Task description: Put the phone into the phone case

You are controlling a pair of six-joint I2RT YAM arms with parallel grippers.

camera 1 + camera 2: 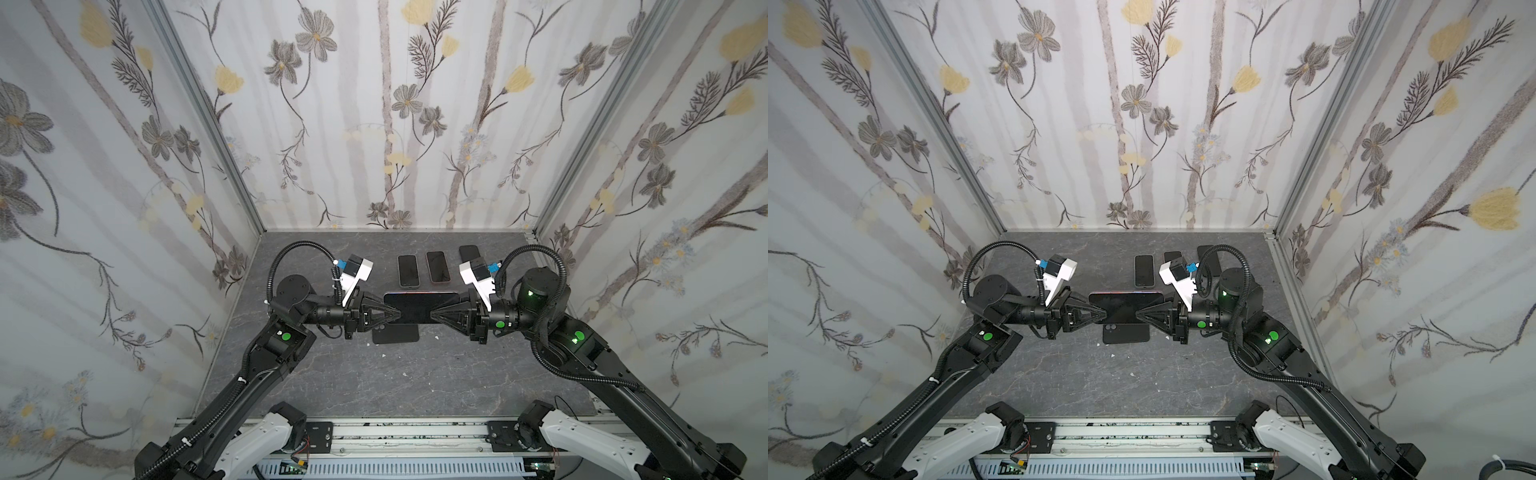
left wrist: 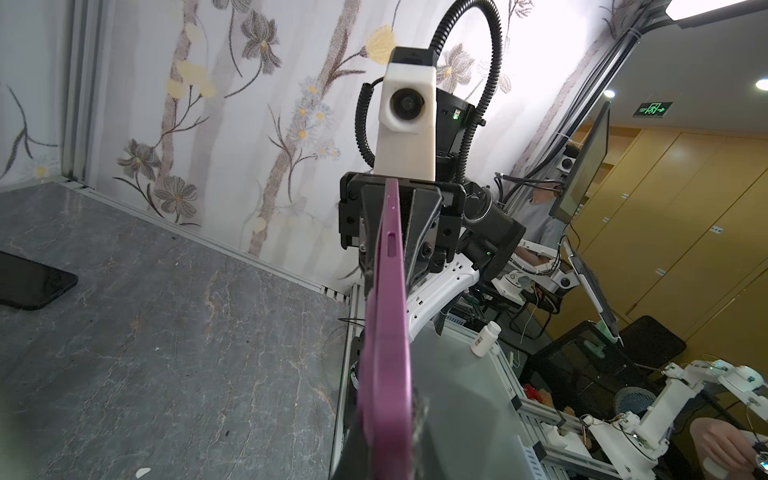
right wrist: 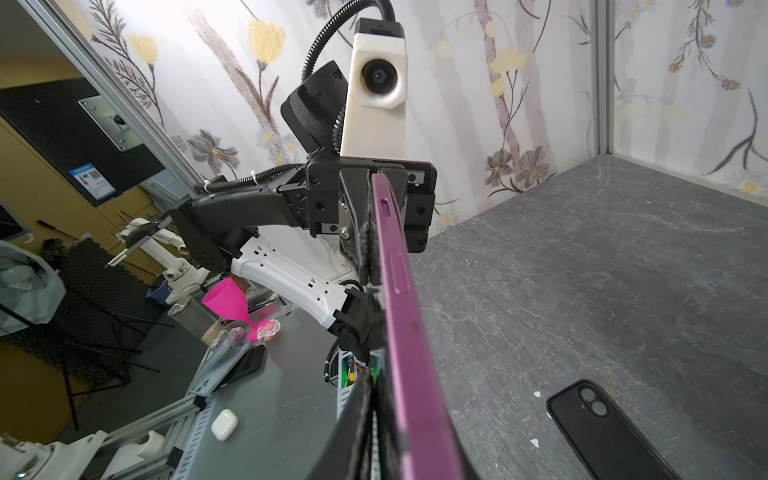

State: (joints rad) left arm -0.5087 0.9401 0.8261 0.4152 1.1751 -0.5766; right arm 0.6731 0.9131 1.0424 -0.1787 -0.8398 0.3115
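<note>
The phone point(image 1: 417, 305) has a dark screen and a pink-purple rim. It hangs level above the table, held by its two short ends. My left gripper point(image 1: 397, 314) is shut on its left end and my right gripper point(image 1: 434, 316) on its right end. Both top views show this, with the phone point(image 1: 1123, 305) between the two grippers. Each wrist view looks along the phone's purple edge point(image 2: 386, 332) point(image 3: 409, 332) to the opposite gripper. The black phone case point(image 1: 395, 334) point(image 1: 1126, 333) lies flat on the table, partly hidden under the phone. Its camera cutout shows in the right wrist view point(image 3: 602, 428).
Three other dark phones lie in a row behind the held one: one point(image 1: 408, 271), a second point(image 1: 438, 267), and a third point(image 1: 468, 251) partly hidden by the right wrist camera. Patterned walls close the back and both sides. Small white specks point(image 1: 436, 337) dot the grey table point(image 1: 374, 382).
</note>
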